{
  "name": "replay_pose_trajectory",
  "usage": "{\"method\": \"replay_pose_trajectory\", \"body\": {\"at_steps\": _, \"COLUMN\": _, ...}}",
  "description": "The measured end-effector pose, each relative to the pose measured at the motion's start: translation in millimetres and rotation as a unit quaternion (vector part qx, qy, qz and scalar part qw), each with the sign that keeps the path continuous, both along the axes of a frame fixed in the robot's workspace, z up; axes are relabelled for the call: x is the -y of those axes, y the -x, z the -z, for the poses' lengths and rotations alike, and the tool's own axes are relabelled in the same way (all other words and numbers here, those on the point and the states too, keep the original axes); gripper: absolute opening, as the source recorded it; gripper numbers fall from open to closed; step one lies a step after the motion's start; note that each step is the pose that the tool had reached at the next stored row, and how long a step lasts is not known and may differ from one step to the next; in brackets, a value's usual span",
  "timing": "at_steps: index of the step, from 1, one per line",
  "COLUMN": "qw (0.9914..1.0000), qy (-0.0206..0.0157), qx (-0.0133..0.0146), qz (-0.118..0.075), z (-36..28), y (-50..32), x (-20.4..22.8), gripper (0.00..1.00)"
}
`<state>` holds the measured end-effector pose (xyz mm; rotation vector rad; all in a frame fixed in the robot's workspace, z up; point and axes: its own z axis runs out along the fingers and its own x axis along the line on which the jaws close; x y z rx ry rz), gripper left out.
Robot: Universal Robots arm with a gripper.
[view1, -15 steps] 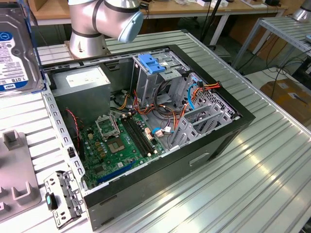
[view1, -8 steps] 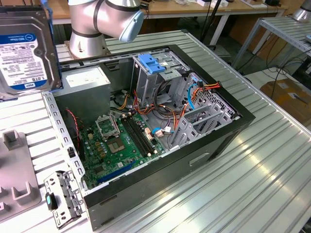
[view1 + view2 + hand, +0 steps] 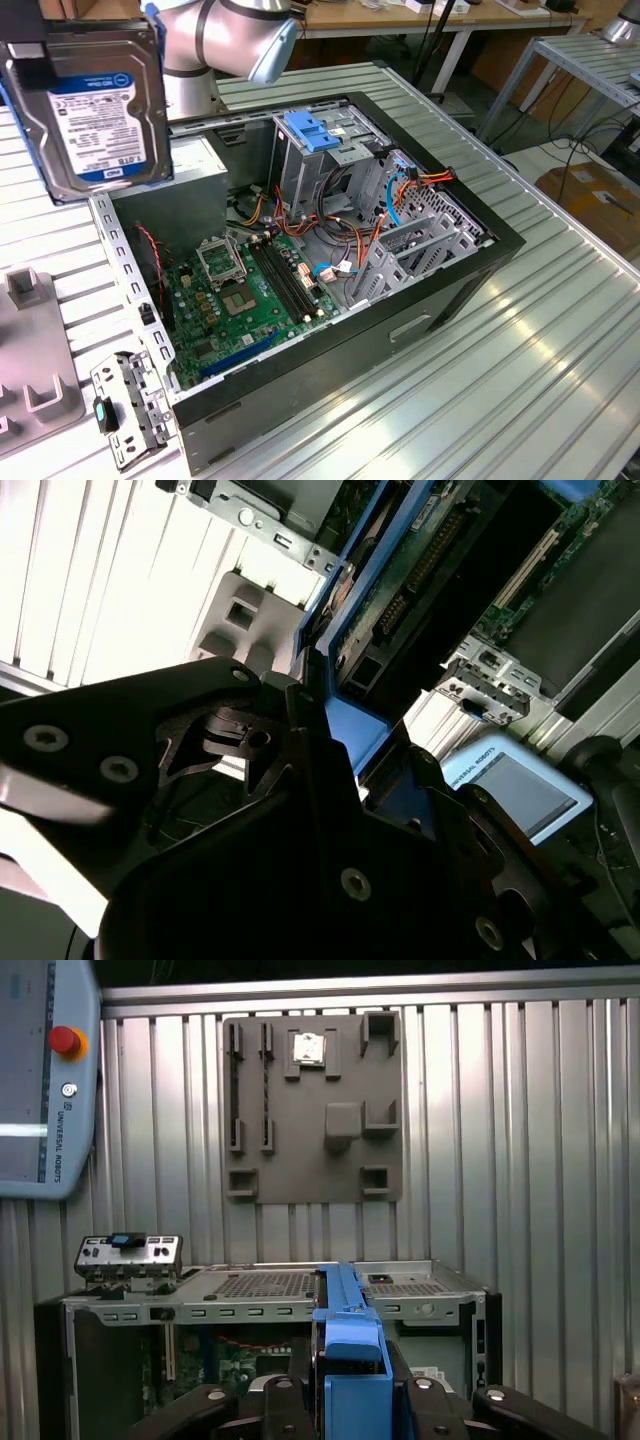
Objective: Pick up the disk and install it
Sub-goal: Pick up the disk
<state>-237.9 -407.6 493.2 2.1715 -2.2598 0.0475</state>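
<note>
- Pick done: gripper (image 3: 350, 1385) pinched tight on disk (image 3: 95, 110) at its blue carrier end, per first wrist view.
- Disk held in air at exterior view's left, clear of PC case (image 3: 440, 300).
- Install not done: disk not yet in cage (image 3: 310, 170).

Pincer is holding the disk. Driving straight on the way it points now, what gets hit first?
The disk in the pincer leads, and would probably meet the metal rim of the open computer case first; depth is unclear.
</note>
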Motion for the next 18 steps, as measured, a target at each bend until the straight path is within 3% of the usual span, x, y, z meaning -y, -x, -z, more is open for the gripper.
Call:
{"method": "replay_pose_trajectory", "body": {"at_steps": 4, "qw": 1.00000, "qy": 0.0000, "qx": 0.0000, "qz": 0.000, "z": 1.5, "y": -14.5, "x": 1.7, "gripper": 0.37}}
{"method": "replay_pose_trajectory", "body": {"at_steps": 6, "qw": 1.00000, "qy": 0.0000, "qx": 0.0000, "qz": 0.000, "z": 2.8, "y": -28.0, "x": 3.3, "gripper": 0.37}}
{"method": "replay_pose_trajectory", "body": {"at_steps": 14, "qw": 1.00000, "qy": 0.0002, "qx": 0.0000, "qz": 0.000, "z": 5.8, "y": -61.5, "x": 6.0, "gripper": 0.37}}
{"method": "replay_pose_trajectory", "body": {"at_steps": 18, "qw": 1.00000, "qy": 0.0003, "qx": 0.0000, "qz": 0.000, "z": 7.9, "y": -84.8, "x": 7.0, "gripper": 0.37}}
